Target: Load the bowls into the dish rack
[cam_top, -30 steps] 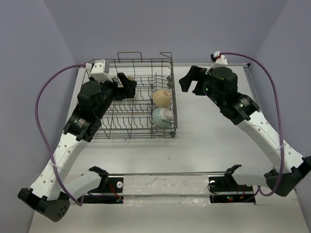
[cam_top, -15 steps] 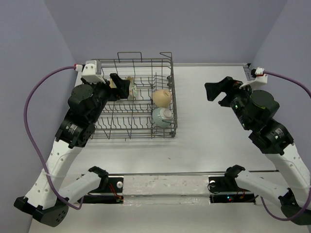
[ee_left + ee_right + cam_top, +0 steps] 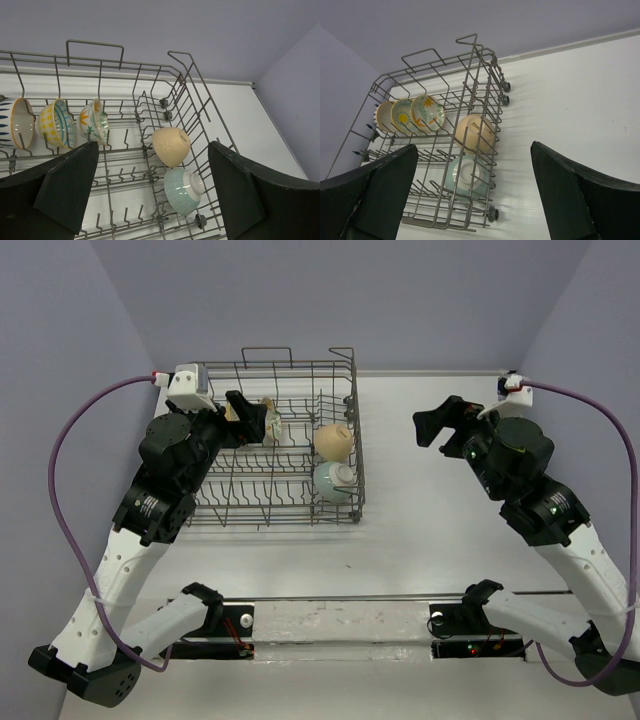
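Inside the dish rack [image 3: 150, 65], five bowls [image 3: 171, 145] lean edgewise, propped by tines. Left claw [image 3: 250, 418] and right claw [image 3: 437, 420]: released, empty.

- Dish rack [image 3: 300, 364] sits on the bench [image 3: 430, 530], left of centre.
- Tan bowl [image 3: 333, 440] and teal bowl [image 3: 335, 482] are inside by its right wall.
- Left gripper [image 3: 252, 416] hangs over the rack's far-left part.
- Right gripper [image 3: 440, 422] hovers right of the rack, jaws apart.

no legible text, labels or numbers anywhere
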`<state>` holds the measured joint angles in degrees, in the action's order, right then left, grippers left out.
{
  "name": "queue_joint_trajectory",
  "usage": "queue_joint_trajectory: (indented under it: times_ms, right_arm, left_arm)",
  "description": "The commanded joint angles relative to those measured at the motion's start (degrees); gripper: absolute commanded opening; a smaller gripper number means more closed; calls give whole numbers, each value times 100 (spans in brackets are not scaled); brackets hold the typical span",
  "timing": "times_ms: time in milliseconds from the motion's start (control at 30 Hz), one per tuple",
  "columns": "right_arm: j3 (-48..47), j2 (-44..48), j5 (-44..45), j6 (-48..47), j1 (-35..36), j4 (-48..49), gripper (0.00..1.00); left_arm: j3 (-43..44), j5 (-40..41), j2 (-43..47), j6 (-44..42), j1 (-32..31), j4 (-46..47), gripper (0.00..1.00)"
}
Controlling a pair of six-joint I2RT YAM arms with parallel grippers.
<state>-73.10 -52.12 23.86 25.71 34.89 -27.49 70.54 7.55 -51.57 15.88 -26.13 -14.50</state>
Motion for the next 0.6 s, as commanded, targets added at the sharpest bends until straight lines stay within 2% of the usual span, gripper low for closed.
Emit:
queue_joint_trajectory:
  times_ms: [0,567]
  right_arm:
    - [-3,114,102,-67,-18,138,100]
    - [121,290,66,-23,-18,147,100]
  left_arm:
    - [258,36,103,-85,38,132,99]
    - [100,-8,253,-155,38,97,99]
